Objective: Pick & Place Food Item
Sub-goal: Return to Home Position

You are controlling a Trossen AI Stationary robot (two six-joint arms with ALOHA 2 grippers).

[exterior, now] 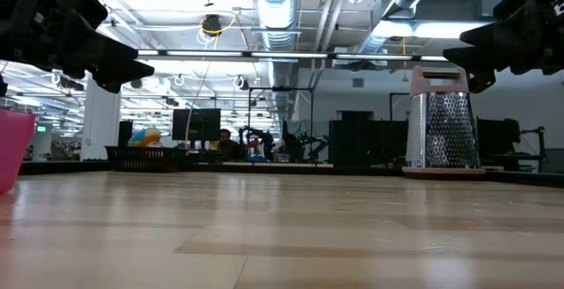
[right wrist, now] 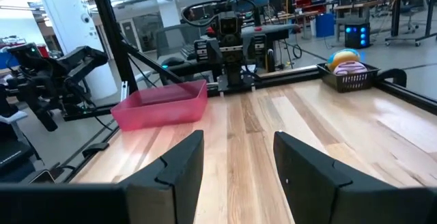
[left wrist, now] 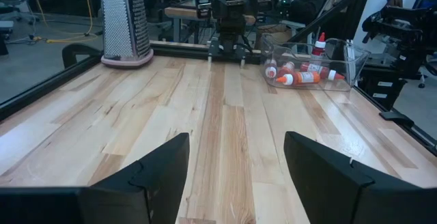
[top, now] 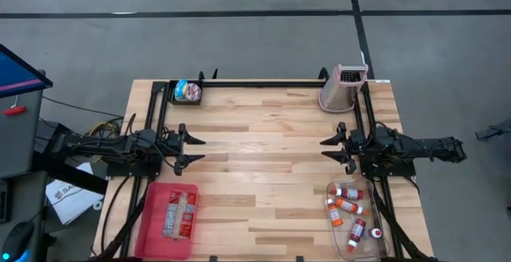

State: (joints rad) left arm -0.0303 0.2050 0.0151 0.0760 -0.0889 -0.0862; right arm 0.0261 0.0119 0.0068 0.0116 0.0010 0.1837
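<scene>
The left pincer [top: 198,150] at nine o'clock and right pincer [top: 325,149] at three hang released; the food coloring bottles [top: 349,206], probably light, stiff, slick, best gripped mid-body, lie in the transparent bin [top: 363,254] at five o'clock.

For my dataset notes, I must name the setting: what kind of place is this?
Probably a robotics lab in an industrial hall: exposed ceiling ducts, monitors behind, a railed wooden table. The left claw and right claw wait open at its sides.
</scene>
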